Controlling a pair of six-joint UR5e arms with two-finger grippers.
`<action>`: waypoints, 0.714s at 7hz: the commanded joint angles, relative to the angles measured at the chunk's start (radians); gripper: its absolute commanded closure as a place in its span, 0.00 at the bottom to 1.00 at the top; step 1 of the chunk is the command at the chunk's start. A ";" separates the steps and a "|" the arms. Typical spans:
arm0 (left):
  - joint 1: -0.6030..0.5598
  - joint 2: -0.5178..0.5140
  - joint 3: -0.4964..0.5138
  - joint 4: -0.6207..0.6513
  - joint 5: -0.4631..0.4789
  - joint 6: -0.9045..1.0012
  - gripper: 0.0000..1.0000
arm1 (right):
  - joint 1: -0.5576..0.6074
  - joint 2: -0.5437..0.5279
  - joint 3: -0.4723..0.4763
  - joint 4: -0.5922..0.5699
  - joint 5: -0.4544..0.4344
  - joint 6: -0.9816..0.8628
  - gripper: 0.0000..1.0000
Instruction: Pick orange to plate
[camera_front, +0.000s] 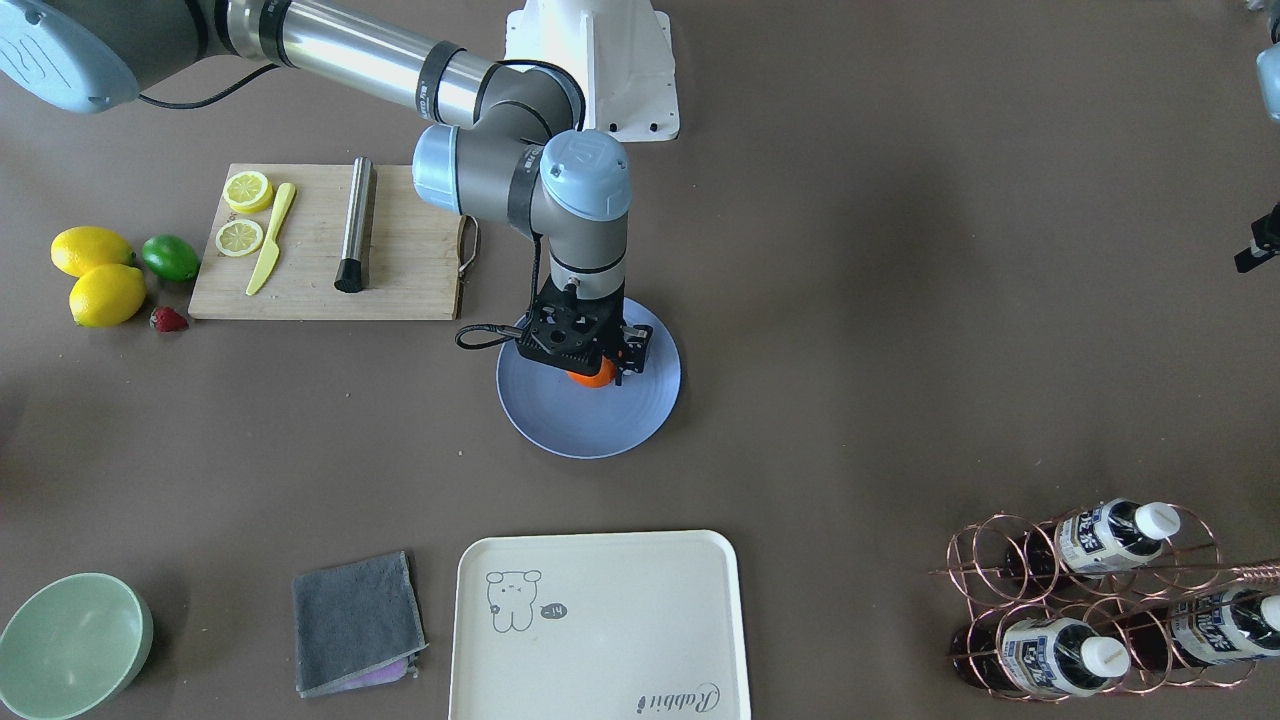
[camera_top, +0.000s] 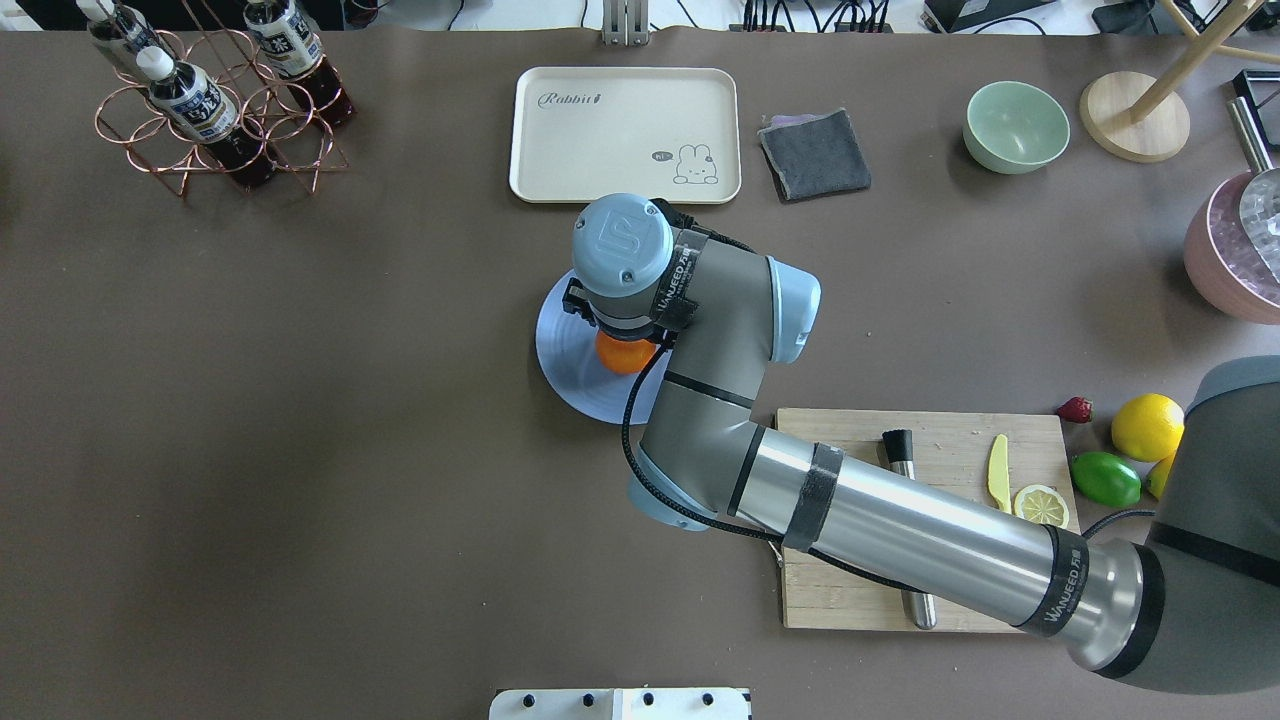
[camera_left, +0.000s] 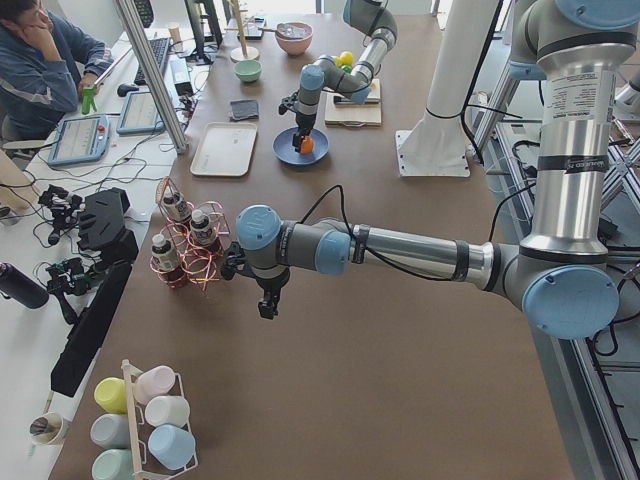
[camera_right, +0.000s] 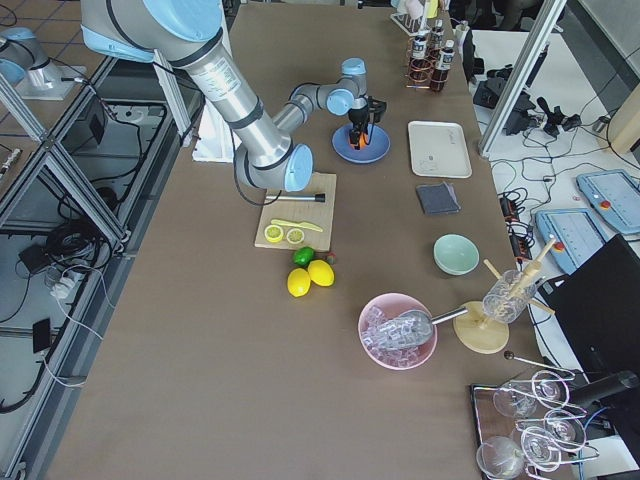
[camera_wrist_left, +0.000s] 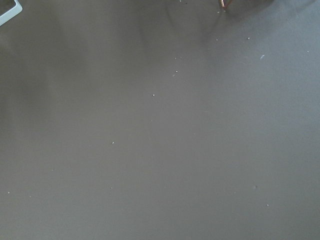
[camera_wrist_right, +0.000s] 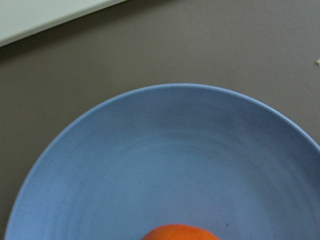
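Nearest the robot, the cutting board (camera_top: 950, 440) has its corner near the rim of the plate (camera_top: 565, 360). Over the plate's middle, the right gripper (camera_front: 603, 368) is at the orange (camera_front: 590, 379). Bare table spreads wide toward the left gripper (camera_left: 265, 305), and I cannot tell whether that one is open. Beyond the plate, the edge of the tray (camera_top: 600, 150) lies near.

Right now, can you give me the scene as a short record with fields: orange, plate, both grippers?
orange: at the plate's middle, under the right gripper
plate: on the table, between the cutting board and the cream tray
right gripper: pointing down at the orange; grip not clear
left gripper: far from the plate, near the bottle rack; state not clear
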 joint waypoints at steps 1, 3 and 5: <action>0.000 0.000 0.005 0.000 0.000 0.000 0.02 | 0.093 0.002 0.017 -0.019 0.087 -0.083 0.00; 0.000 0.000 0.040 0.009 0.012 0.000 0.02 | 0.246 -0.015 0.122 -0.247 0.254 -0.314 0.00; -0.003 -0.003 0.051 0.044 0.012 -0.001 0.02 | 0.387 -0.325 0.410 -0.317 0.363 -0.612 0.00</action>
